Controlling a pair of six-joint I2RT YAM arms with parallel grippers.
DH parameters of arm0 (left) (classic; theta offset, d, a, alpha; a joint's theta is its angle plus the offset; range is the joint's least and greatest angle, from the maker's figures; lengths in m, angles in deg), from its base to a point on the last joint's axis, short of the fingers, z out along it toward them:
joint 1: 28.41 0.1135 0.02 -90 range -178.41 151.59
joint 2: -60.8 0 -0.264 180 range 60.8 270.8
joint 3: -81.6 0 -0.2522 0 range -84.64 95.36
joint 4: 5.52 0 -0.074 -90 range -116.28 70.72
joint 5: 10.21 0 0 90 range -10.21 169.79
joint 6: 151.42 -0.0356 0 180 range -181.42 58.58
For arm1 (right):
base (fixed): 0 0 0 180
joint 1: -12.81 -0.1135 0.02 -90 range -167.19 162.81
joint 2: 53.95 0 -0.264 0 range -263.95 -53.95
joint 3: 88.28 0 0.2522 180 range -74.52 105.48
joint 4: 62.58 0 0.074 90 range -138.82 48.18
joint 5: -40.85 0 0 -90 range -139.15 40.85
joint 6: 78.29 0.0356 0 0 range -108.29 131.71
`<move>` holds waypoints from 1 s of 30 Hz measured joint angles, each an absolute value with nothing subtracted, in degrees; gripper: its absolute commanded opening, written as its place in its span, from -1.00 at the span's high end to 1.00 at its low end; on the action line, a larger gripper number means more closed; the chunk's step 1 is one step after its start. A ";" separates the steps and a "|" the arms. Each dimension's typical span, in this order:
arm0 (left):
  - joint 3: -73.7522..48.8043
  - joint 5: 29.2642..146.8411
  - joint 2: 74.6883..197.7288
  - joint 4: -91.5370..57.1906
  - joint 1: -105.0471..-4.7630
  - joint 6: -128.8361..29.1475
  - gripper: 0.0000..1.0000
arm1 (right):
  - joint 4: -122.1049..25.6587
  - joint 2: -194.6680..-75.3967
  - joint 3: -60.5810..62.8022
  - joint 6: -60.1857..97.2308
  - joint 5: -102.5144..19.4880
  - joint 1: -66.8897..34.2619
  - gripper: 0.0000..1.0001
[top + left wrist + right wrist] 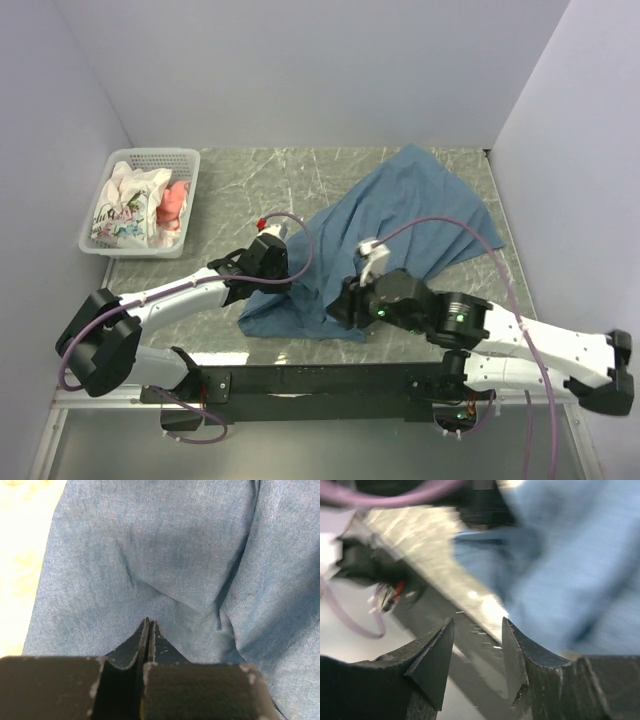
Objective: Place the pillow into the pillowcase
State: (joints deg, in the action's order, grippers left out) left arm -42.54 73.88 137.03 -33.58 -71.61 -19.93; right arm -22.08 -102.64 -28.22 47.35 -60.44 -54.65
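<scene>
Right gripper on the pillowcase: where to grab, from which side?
Pinch the pillowcase at its near edge, coming in low from the arm-base side. That edge is a free lip facing the open right gripper; the rest is broad cloth, probably harder to pinch.

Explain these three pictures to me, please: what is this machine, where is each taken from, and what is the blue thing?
It is two robot arms bolted at the near edge of a table. The wide picture looks down from above and behind them. The other two come from small cameras on the wrists, so each shows its own black fingers at the bottom. On the table lies a wrinkled blue pillowcase, and at the back left a basket holds a white printed cloth and pink fabric. The left gripper is shut over the pillowcase; whether it pinches cloth I cannot tell. The right gripper is open, holding nothing, at the pillowcase's near edge; its picture is blurred.
</scene>
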 measured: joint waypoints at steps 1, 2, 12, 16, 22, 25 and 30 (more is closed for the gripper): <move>-42.54 73.88 137.09 -33.60 -71.61 -19.75 0.98 | -23.21 -104.32 -27.21 47.00 -60.79 -56.46 -0.01; -42.54 73.92 137.14 -33.58 -71.61 -19.60 0.98 | -24.68 -107.12 -26.06 46.43 -61.27 -58.63 0.01; -42.69 75.21 137.47 -33.15 -69.66 -17.52 0.98 | -36.11 -135.34 -23.45 41.29 -63.85 -65.31 0.20; -44.11 76.24 137.01 -32.14 -67.39 -16.74 0.98 | -39.91 -140.23 -23.28 39.59 -67.35 -65.31 0.21; -45.07 77.55 136.00 -31.77 -66.27 -16.54 0.98 | -41.18 -148.58 -20.09 37.75 -71.66 -65.31 0.23; -45.11 78.08 135.45 -31.29 -65.73 -16.54 0.98 | -40.92 -150.64 -19.28 37.53 -73.82 -65.31 0.23; -45.11 78.49 135.41 -30.68 -65.27 -16.54 0.98 | -40.15 -151.53 -18.32 37.53 -76.81 -65.31 0.23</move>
State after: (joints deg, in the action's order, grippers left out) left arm -45.11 78.49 135.41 -30.68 -65.27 -16.54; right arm -40.15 -151.53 -18.32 37.53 -76.81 -65.31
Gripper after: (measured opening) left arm 0.022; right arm 0.389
